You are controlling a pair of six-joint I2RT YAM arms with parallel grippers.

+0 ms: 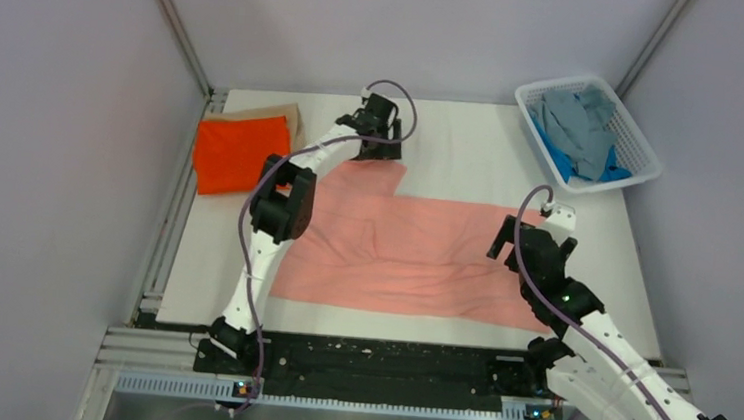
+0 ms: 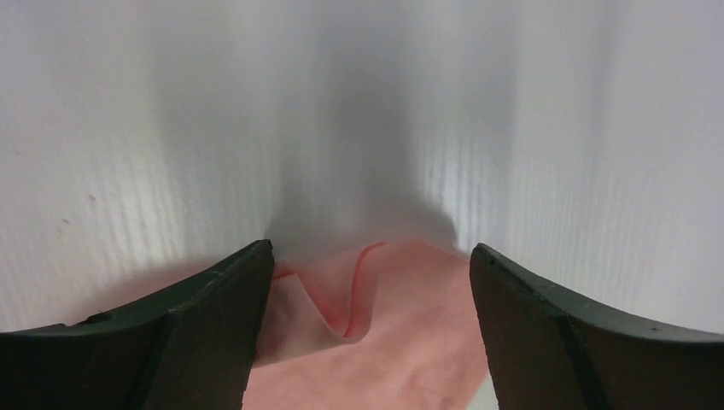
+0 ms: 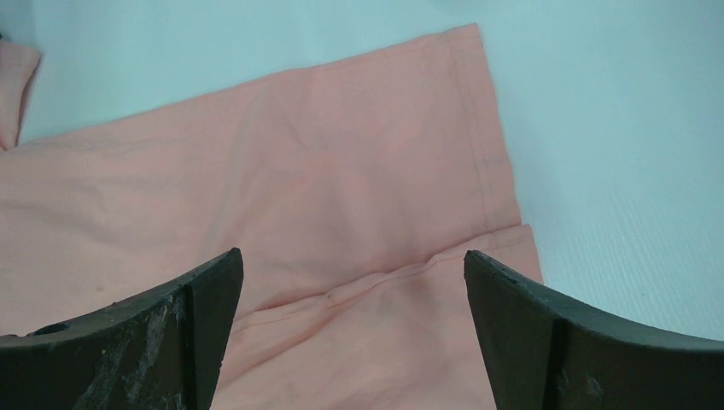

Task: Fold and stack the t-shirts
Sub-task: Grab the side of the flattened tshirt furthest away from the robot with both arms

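Lying across white table [image 1: 454,141]: salmon t-shirt [image 1: 404,258]; grey walls [image 1: 52,145] L, R, back.

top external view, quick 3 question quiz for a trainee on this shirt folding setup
1. True or false: the salmon pink t-shirt is already folded.
2. What is in the white mesh basket? A towels; B a grey t-shirt and a blue t-shirt; C nothing.
3. Fill in: the folded orange t-shirt lies on a ___ t-shirt.
Key: 1 false, it lies spread out on the table; 2 B; 3 tan t-shirt.
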